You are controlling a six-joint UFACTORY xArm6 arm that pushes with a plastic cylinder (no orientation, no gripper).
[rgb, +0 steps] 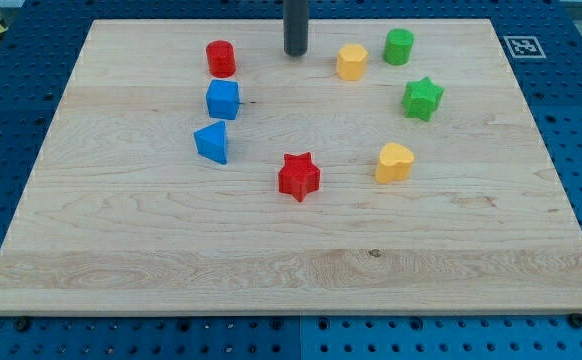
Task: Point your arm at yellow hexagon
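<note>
Camera view shows my tip (296,53) at upper centre, just left of the yellow hexagon (351,62), apart, seemingly aimed there. No hand exists to open or close; only a bare rod.

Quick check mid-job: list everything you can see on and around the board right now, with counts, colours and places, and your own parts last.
yellow hexagon: 1, yellow, near the view's top, right of centre
yellow heart: 1, yellow, right of centre, mid-board
green cylinder: 1, green, view's top, just right of the yellow hexagon
green star: 1, green, below the green cylinder
red cylinder: 1, red, view's top, left of centre
red star: 1, red, centre of the board
blue cube: 1, blue, below the red cylinder
blue triangular block: 1, blue, below the blue cube
wooden board: 1, light wood, on a blue perforated table
marker tag: 1, black and white, off the board's top right corner
my tip: 1, dark rod, between the red cylinder and the yellow hexagon, touching neither
</note>
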